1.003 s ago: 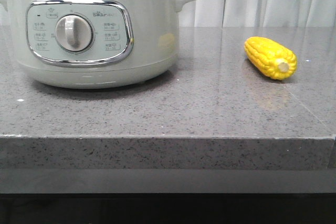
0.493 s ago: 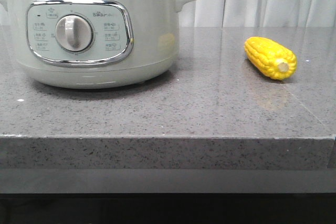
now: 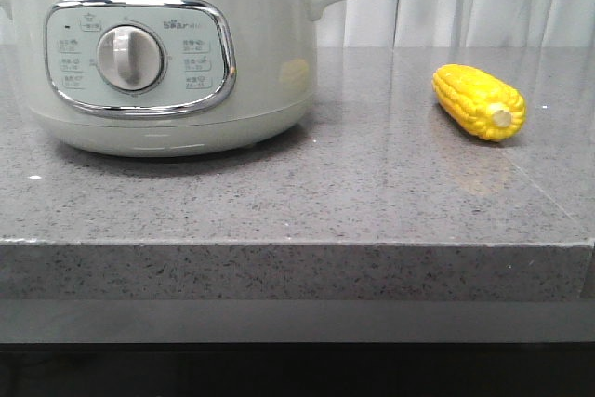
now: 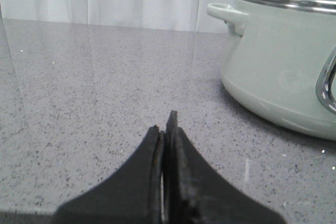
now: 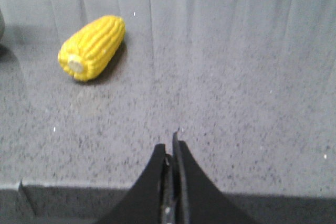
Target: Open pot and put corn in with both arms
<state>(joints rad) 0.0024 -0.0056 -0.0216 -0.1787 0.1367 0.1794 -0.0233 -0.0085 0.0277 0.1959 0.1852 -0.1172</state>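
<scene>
The lidded electric cooker (image 3: 167, 53) and the corn cob (image 3: 479, 102) sit well apart on the grey desk (image 3: 353, 192). The left hand (image 4: 165, 124) and right hand (image 5: 172, 142) are both closed, holding nothing.

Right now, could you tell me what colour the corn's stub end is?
Pale cream, on the bright yellow corn; clearest in the front view.

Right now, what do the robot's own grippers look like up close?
Only the fingertips show, in the wrist views. The left gripper and the right gripper each have two flat matte black fingers that widen toward the base and taper to thin, slightly worn tips. No cables, markings or arm links are in view.
</scene>
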